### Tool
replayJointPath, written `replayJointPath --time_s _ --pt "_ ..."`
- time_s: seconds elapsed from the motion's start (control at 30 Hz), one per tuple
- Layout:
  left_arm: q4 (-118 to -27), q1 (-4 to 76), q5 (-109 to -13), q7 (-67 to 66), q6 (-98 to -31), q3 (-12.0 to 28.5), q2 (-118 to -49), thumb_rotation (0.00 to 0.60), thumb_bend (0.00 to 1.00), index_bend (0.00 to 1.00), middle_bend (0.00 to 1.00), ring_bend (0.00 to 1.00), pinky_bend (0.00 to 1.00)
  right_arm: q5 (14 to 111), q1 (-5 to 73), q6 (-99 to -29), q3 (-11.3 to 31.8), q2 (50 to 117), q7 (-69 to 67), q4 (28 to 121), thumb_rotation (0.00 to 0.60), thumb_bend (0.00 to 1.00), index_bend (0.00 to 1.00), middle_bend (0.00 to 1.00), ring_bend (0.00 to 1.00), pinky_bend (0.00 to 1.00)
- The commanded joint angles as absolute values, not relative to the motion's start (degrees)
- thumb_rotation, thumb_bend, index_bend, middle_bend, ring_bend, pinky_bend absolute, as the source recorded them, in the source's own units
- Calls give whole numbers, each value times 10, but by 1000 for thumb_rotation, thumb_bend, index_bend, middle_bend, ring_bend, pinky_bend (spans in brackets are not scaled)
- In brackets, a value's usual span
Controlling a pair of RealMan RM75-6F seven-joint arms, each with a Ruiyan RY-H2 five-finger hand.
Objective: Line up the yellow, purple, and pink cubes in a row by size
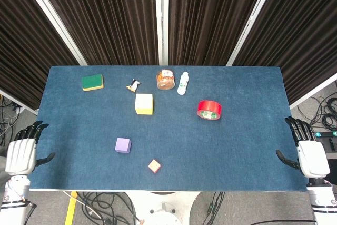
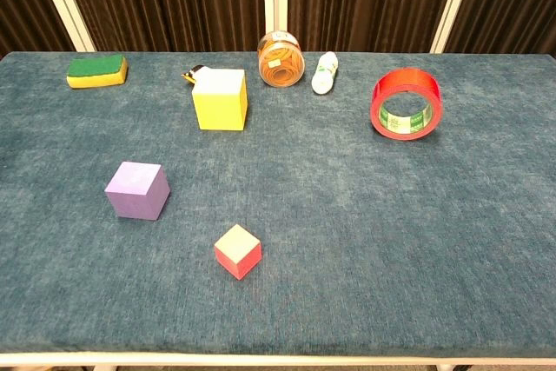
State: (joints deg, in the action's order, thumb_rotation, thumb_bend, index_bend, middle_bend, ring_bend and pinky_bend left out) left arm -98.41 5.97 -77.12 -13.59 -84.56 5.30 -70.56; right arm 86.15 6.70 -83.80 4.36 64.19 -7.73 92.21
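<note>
Both hands, left hand (image 1: 21,154) and right hand (image 1: 310,156), empty, fingers spread | small figure (image 1: 134,84) indistinct

Robot lab, dark curtains (image 1: 105,14), blue-clothed table (image 1: 247,146), floor cables (image 1: 105,206)

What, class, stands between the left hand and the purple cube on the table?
Nothing visible. The left hand hangs open beside the table's left edge, and only bare blue tabletop lies between it and the purple cube. The yellow cube and pink cube sit off that path.
</note>
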Motion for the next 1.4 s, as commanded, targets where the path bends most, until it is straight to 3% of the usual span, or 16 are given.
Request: replayJointPath --time_s 0.03,0.4,0.6,0.93,1.2,1.4 --pt "-985 60 -770 -137 -844 52 -706 600 95 263 256 212 237 863 67 -839 44 642 -78 921 600 161 0 52 0 0" --pt "-989 60 -779 -131 -846 50 -702 600 94 263 256 212 237 868 64 -842 41 641 -87 920 600 161 0 52 0 0" --pt "-990 87 -798 -86 -813 61 -683 600 91 263 256 212 237 869 62 -845 42 640 -89 918 600 161 0 52 0 0" --pt "-940 229 -805 55 -652 127 -685 600 85 263 256 212 241 870 72 -833 46 636 -83 922 600 162 0 53 0 0" --pt "-824 370 -726 120 -476 173 -773 600 74 259 255 212 241 867 80 -819 46 635 -78 924 600 161 0 52 0 0" --pt "-725 455 -666 112 -382 188 -845 600 58 180 203 183 241 862 83 -814 48 629 -69 931 600 162 0 52 0 0"
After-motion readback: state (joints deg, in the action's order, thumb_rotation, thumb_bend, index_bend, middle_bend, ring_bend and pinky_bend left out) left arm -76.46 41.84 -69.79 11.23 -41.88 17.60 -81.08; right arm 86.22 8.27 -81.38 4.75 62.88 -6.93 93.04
